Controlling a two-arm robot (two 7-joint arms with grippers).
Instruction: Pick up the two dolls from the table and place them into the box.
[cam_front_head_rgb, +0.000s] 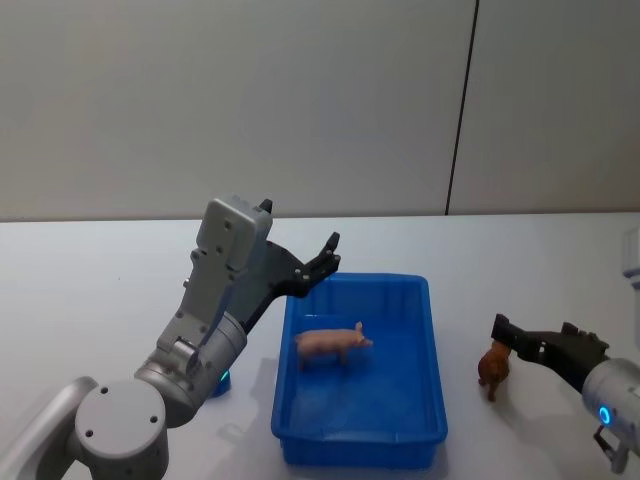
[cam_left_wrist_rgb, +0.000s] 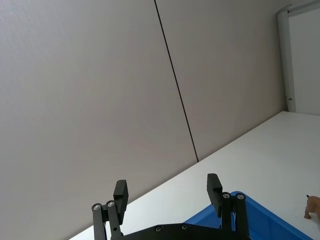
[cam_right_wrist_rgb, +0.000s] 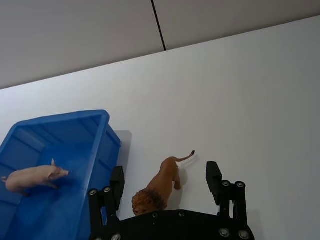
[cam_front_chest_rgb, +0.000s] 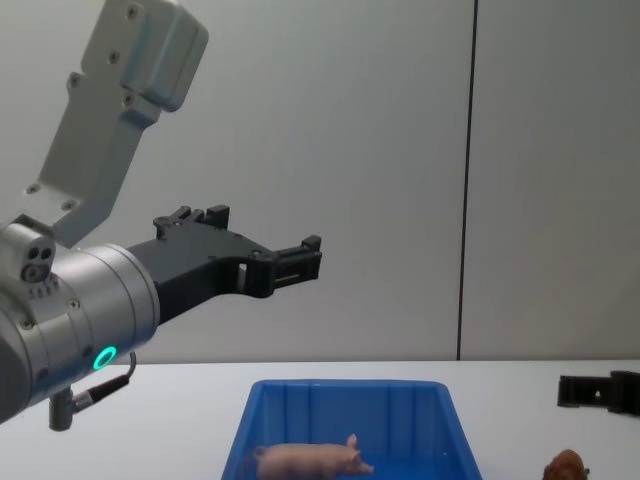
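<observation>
Looking down from the head view, you have the pale pink pig (cam_front_head_rgb: 335, 345) standing upright inside the blue box (cam_front_head_rgb: 360, 281), in its far half, snout turned to the robot's right. The right wrist view shows the pig (cam_right_wrist_rgb: 35, 177) on the floor of the box (cam_right_wrist_rgb: 60, 130), and the chest view shows it (cam_front_chest_rgb: 305, 461) side-on in front of the far wall. The box sits on the white table (cam_front_head_rgb: 100, 270). Your second doll, the reddish-brown figure (cam_front_head_rgb: 492, 368), stands on the table just outside the box's right long wall, apart from it. The right gripper (cam_right_wrist_rgb: 165, 174) is low over the table with its fingers spread wide, and the brown figure (cam_right_wrist_rgb: 160, 187) stands in the gap between them. You can see clearance on both sides, so nothing is pinched. Its maned head is nearest the wrist camera and its tail points away. The left gripper (cam_front_head_rgb: 328, 255) is raised in the air by the box's far left corner. Its fingers are also spread apart with nothing between them, as the left wrist view confirms (cam_left_wrist_rgb: 167, 186).
</observation>
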